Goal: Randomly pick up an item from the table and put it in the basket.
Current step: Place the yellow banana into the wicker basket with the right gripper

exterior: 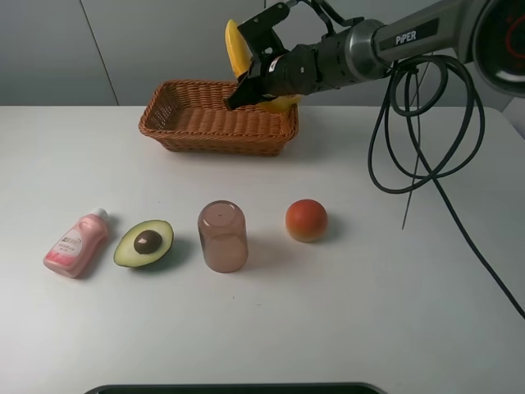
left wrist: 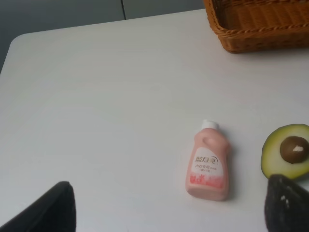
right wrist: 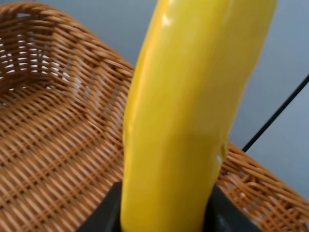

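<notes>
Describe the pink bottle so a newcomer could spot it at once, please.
On the white table, in front of the wicker basket, four things sit in a row. The pink bottle is at the row's left end in the high view, beside the halved avocado; it alone has a white cap and a label.

Banana (exterior: 237, 49) above basket (exterior: 215, 136), which lies behind cup (exterior: 222, 236)

Woven wicker basket (exterior: 215, 123); glossy banana (right wrist: 188, 111); matte table (exterior: 394, 287).
</notes>
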`<state>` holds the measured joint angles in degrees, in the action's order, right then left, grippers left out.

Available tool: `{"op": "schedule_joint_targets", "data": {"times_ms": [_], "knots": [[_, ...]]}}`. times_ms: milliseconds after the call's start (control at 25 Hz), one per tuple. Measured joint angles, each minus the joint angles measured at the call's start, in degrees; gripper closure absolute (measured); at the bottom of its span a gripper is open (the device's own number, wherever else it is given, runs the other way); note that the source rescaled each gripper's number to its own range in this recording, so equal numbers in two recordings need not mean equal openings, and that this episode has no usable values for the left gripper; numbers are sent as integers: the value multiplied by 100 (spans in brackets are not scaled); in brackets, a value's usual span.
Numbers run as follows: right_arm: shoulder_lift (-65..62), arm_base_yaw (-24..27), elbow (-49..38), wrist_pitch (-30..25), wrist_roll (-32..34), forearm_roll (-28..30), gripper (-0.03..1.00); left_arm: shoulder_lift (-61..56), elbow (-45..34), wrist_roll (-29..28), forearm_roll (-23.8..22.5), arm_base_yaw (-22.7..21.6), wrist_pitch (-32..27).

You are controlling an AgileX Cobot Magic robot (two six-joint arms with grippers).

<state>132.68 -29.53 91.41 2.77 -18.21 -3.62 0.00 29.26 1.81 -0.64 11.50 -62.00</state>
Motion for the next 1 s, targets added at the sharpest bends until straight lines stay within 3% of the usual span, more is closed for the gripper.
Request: {"op": "schedule_joint_targets", "data": {"times_ms": [440, 1000], "knots": [[71, -267, 0, -510, 46, 106, 97, 0, 0, -9, 0, 0, 0], [93, -296, 0, -742, 76, 106, 97, 0, 0, -9, 0, 0, 0]]}}
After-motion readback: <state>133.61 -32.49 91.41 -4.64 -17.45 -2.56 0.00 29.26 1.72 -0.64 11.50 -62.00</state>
